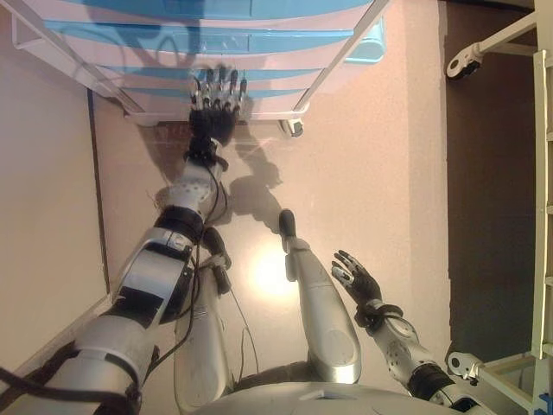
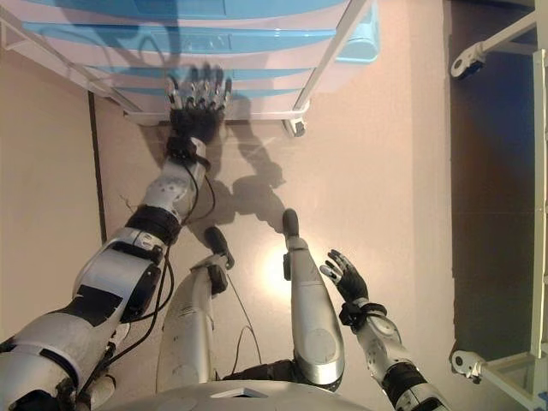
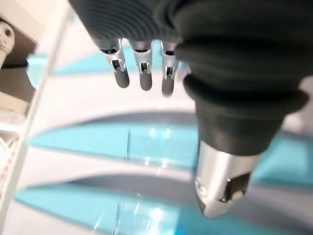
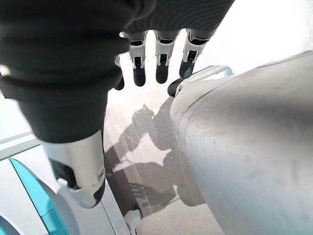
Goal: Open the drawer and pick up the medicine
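The left hand (image 1: 214,102) reached out at about twelve o'clock to the lowest fronts of a drawer unit (image 1: 259,52) of white drawers with blue handle recesses, set in a white frame on castors. Its fingers (image 3: 145,73) were straight and slightly spread, gripping nothing, with the tips at or just short of a drawer front; whether they touched it could not be told. The medicine was in no view, and was presumably inside a closed drawer. The step in hand looked like getting a hold on a drawer, and to do it well the fingers would need to hook into a blue recess (image 3: 117,144) from the open side and curl behind its lip before any pull, with the pull kept straight toward the robot so the drawer did not bind. Since the unit stood on a castor (image 1: 294,128), a sharp tug might roll the whole frame instead. The floor (image 1: 371,173) from one to four o'clock lay open, but another white wheeled frame (image 1: 484,47) stood at about two o'clock. The right hand (image 1: 356,278) hung idle at about one o'clock, fingers loosely apart.
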Motion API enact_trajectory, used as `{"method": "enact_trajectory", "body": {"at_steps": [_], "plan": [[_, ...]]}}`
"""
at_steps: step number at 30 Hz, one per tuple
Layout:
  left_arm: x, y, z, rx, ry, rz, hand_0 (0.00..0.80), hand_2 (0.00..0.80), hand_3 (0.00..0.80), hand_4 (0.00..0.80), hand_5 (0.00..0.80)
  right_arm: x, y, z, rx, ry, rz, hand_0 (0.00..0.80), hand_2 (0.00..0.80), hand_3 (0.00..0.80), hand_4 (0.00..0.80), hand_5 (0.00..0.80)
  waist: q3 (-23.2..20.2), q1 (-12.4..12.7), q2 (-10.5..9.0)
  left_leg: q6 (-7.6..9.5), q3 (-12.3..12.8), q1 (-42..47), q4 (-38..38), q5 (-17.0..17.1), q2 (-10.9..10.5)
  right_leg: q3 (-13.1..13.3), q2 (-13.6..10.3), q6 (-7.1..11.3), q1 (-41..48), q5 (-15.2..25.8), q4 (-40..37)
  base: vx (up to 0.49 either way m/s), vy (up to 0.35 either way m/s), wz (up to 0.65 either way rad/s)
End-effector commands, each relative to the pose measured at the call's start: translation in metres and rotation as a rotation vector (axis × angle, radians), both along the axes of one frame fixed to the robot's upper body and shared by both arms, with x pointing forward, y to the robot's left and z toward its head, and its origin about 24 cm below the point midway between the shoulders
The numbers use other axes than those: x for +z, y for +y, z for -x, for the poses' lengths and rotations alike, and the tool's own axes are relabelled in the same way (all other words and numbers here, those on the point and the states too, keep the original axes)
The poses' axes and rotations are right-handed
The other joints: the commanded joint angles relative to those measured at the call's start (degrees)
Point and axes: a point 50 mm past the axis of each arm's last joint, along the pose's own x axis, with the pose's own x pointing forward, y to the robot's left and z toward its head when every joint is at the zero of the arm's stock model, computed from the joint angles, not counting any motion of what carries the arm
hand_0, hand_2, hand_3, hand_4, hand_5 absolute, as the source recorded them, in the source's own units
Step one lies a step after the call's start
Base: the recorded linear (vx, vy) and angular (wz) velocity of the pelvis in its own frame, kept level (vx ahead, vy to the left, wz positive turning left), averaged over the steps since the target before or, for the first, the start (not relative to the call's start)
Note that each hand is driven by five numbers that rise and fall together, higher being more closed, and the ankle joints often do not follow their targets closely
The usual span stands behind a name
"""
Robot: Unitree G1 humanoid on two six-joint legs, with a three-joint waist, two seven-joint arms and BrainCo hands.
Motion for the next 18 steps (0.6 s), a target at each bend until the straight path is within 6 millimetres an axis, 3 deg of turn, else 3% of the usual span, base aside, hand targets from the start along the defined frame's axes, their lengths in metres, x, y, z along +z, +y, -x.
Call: {"method": "enact_trajectory", "body": {"at_steps": [1,9,13,18], "plan": [[-0.015,0.002,0.006,-0.017,-0.009,0.08,0.0,0.0,0.0,0.0,0.0,0.002,-0.005,0.008,0.013,-0.016,0.016,0.0,0.0,0.0,0.0,0.0,-1.3,-0.5,1.6,-1.17,-4.1,1.7,-2.6,-2.5,-1.5,-0.9,0.2,0.19,-0.9,0.9,2.0,-0.007,-0.034,0.02],[-0.052,0.007,0.018,-0.001,0.082,0.102,0.0,0.0,0.0,0.0,0.0,0.001,0.003,0.008,0.024,-0.002,-0.007,0.0,0.0,0.0,0.0,0.0,-1.3,0.0,0.52,-0.78,-4.0,1.8,-2.0,-2.7,-0.9,-1.4,0.8,0.52,-1.0,1.2,3.0,0.001,-0.022,0.03],[-0.052,0.013,0.018,0.018,0.067,0.111,0.0,0.0,0.0,0.0,0.0,0.002,0.007,0.006,0.033,0.0,-0.011,0.0,0.0,0.0,0.0,0.0,-1.3,0.2,0.28,-0.4,-4.2,1.4,-1.8,-3.0,-0.9,-1.3,1.0,0.8,-1.7,1.9,3.8,0.0,0.0,0.0],[-0.03,0.023,0.011,0.035,-0.001,0.083,0.0,0.0,0.0,0.0,0.0,0.003,0.009,0.004,0.035,0.006,-0.017,0.0,0.0,0.0,0.0,0.0,-1.3,0.1,0.13,0.07,-4.2,0.5,-1.1,-3.6,-1.0,-1.2,1.3,1.03,-3.0,2.5,5.1,0.0,0.0,0.0]]}}
